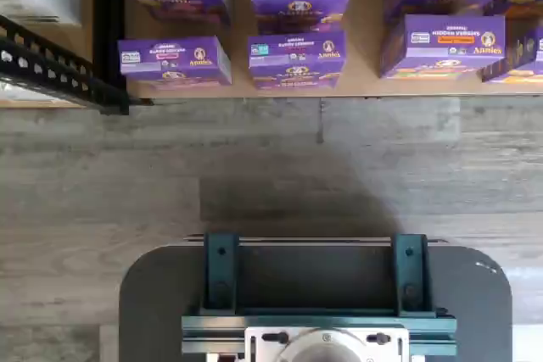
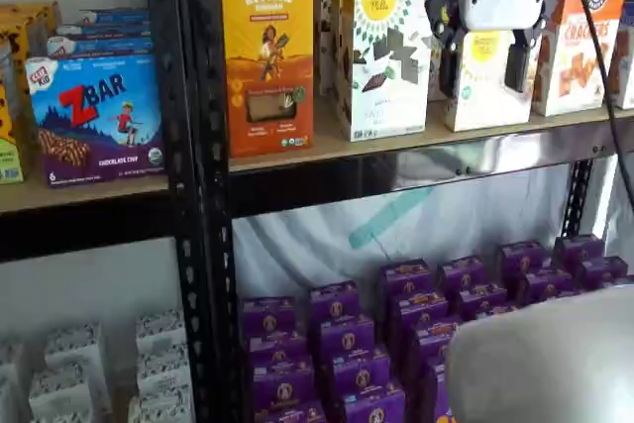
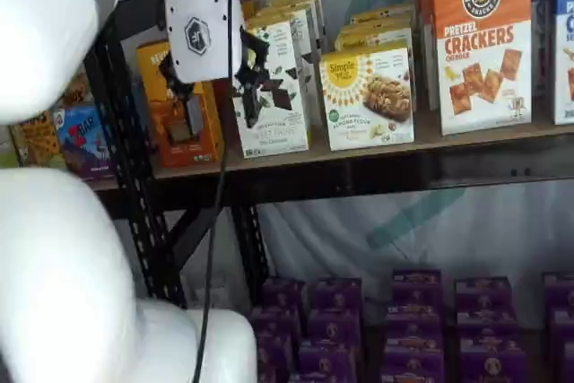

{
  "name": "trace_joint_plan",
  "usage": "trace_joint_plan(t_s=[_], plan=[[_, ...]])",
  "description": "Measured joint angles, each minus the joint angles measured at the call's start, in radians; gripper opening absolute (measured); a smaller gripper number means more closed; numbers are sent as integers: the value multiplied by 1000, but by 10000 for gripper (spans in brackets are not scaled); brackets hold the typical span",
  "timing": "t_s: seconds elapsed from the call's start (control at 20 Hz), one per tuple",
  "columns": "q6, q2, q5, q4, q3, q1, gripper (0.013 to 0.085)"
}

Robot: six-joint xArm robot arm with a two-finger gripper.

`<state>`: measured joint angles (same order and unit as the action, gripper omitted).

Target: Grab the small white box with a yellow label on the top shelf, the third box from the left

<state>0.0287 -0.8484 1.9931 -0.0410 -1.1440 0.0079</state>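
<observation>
The small white box [image 2: 482, 98] with a yellow round logo stands on the top shelf [image 2: 396, 149]. It also shows in a shelf view [image 3: 368, 96], with its picture of pale crumbly bars. My gripper [image 2: 482, 66] hangs in front of the shelf. Its white body is above and its two black fingers [image 2: 448, 68] are spread with a plain gap, nothing between them. In a shelf view the box shows through that gap, behind the fingers. In a shelf view the gripper [image 3: 211, 96] stands left of the box, before the taller white box. The wrist view shows neither.
A taller white box with dark chocolate pieces [image 2: 386, 56] and an orange box [image 2: 267, 47] stand left of the target. A pretzel crackers box [image 3: 480, 42] stands right of it. Purple boxes [image 2: 396, 344] fill the low shelf. A black upright [image 2: 198, 185] is at the left.
</observation>
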Motion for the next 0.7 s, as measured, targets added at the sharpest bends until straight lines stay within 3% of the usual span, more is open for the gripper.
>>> trace_joint_plan(t_s=[0.05, 0.1, 0.15, 0.45, 0.7], plan=[[-10, -1, 0, -21, 1, -18, 850], [-33, -4, -2, -72, 5, -67, 850], [-40, -6, -5, -86, 6, -77, 850], [-31, -2, -24, -42, 0, -46, 850], [-48, 15, -43, -35, -4, -61, 850]])
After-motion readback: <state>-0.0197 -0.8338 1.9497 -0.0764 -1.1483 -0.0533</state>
